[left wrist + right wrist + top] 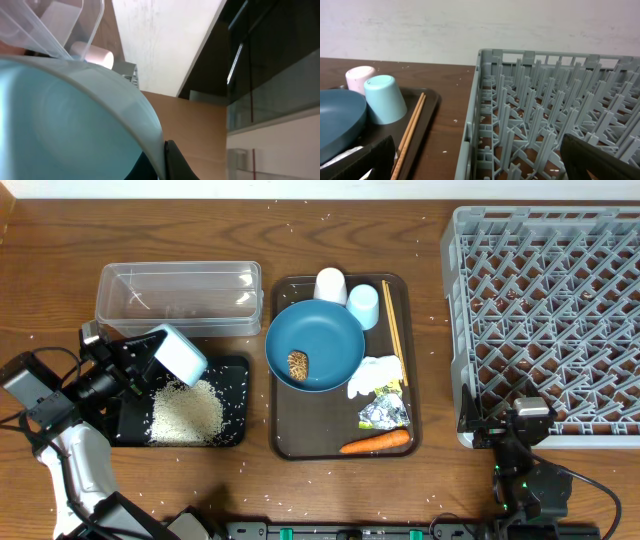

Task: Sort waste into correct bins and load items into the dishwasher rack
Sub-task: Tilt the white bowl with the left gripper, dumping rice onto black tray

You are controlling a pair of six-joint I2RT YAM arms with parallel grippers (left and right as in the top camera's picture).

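Note:
My left gripper (152, 360) is shut on the rim of the pale blue-white bowl (181, 354), which is tipped over the black tray (236, 435). A pile of white rice (186, 413) lies in that tray. In the left wrist view the bowl (65, 125) fills the left side, its rim pinched by my fingers (175, 161). My right gripper (527, 423) stands open at the grey dishwasher rack's (550, 310) front-left corner, nothing between its fingers (355, 161). The dark-blue plate (320, 340) carries a brown food lump (298, 364).
The clear tub (180, 292) sits behind the black tray. The brown serving tray (283, 435) holds a white cup (331, 283), light-blue cup (363, 306), chopsticks (393, 330), tissue (376, 372), foil (385, 414) and carrot (375, 442). Rice grains are scattered on the table.

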